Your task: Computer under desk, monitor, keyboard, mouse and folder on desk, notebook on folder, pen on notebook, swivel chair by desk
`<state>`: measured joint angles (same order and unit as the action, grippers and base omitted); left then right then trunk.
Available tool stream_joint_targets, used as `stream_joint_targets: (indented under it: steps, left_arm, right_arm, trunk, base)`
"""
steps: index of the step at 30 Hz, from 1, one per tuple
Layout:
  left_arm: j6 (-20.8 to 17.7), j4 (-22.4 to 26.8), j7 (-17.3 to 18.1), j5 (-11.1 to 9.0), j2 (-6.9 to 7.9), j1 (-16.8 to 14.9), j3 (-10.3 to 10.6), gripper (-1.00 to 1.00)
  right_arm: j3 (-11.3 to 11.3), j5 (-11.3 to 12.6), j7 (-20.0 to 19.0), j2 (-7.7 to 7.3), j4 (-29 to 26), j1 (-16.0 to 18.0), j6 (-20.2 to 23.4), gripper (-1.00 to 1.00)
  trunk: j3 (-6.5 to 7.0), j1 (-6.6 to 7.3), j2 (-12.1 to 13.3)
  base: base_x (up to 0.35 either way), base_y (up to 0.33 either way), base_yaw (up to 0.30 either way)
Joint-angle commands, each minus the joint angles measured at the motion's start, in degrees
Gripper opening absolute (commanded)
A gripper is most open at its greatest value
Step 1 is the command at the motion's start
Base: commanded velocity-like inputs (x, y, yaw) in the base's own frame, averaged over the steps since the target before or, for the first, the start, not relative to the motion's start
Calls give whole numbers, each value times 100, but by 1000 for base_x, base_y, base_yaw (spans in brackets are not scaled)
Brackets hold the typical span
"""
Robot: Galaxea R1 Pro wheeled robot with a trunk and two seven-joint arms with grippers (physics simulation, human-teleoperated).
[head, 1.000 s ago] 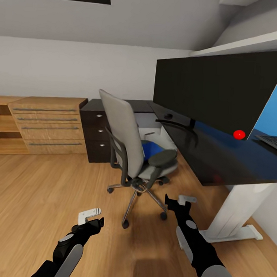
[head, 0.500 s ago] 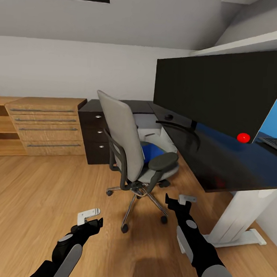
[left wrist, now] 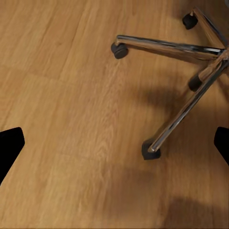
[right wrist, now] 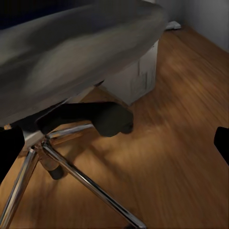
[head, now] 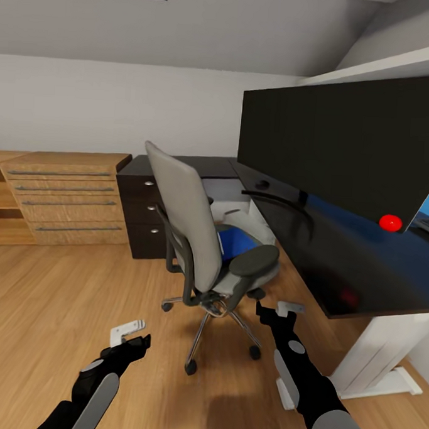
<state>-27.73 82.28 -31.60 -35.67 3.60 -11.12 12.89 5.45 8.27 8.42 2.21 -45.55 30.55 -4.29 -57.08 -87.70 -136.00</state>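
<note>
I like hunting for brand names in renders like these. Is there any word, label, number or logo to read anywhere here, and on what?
No readable text anywhere.
Monitor: plain black back, no logo; it bears only a red dot, not a letter or number.
Swivel chair: no label.
Blue folder on its seat: plain, no writing visible.
Wooden drawers: handles only, no markings.

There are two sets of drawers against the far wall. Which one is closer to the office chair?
The dark, nearly black drawer unit, right behind the swivel chair and joined to the desk. The light wooden dresser stands further off, on the side away from the desk.
</note>
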Motion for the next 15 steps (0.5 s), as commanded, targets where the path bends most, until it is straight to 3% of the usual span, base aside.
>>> stream_joint_targets:
  steps: [1,15]
  left_arm:
    - [-4,8,-57,-54,7,-4,2,100]
    - [-4,8,-57,-54,4,-4,-6,100]
  right_arm:
    - [30,61,36,-2,2,4,-28,100]
    - [42,69,42,7,2,4,-28,100]
  trunk:
    - [-5,-2,-2]
    - [-5,-2,-2]
  base:
    - [174,0,0]
    - [35,0,0]
